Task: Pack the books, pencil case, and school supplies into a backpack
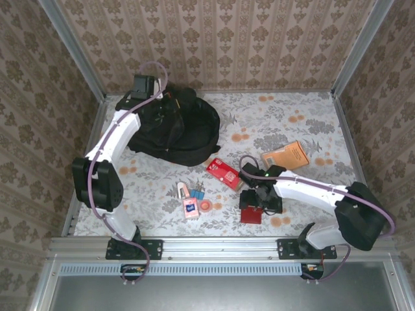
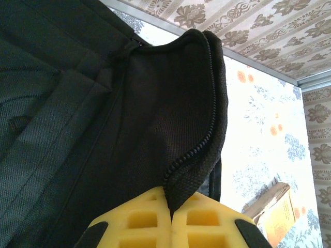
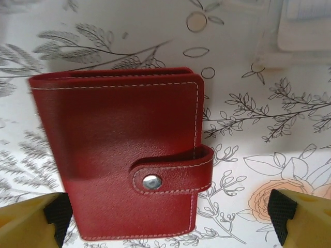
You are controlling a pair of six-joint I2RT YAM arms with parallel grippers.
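The black backpack (image 1: 185, 129) lies at the back left of the table. My left gripper (image 1: 148, 91) is shut on its zipper edge, and the left wrist view has the black fabric (image 2: 77, 129) pinched between my yellow fingers (image 2: 139, 219). My right gripper (image 1: 254, 202) hovers open over a red leather case (image 3: 124, 155) with a snap strap, its fingertips (image 3: 305, 217) either side of the case and clear of it. An orange-tan book (image 1: 286, 155) lies at right and a red printed book (image 1: 224, 173) near the middle. Blue binder clips (image 1: 194, 190), a pink tape roll (image 1: 205, 207) and a pink card (image 1: 190, 208) sit front centre.
Patterned walls and metal posts close in the table on three sides. An aluminium rail (image 1: 214, 246) runs along the near edge by both arm bases. The floral tablecloth (image 1: 285, 116) lies bare at the back right. The orange-tan book (image 2: 276, 209) also lies past the backpack's flap.
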